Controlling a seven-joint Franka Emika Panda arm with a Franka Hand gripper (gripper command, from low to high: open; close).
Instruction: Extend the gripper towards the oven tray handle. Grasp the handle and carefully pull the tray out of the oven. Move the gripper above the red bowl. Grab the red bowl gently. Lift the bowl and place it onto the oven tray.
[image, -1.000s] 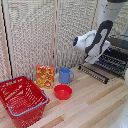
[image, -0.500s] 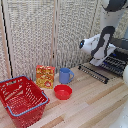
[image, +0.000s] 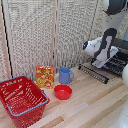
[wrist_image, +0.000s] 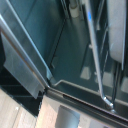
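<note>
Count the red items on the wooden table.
2. A large red mesh shopping basket sits at the exterior view's left; a small round red plastic bowl lies beside it, in front of the blue mug. None seems hidden.

You have open tabletop (image: 95, 102) between the red bowl (image: 63, 92) and the dropped oven door (image: 93, 73) toward the exterior view's right edge. Just behind the bowl stands the blue mug (image: 65, 75), with the orange box (image: 45, 76) beside it. The red basket (image: 21, 100) blocks the near left corner.
</note>
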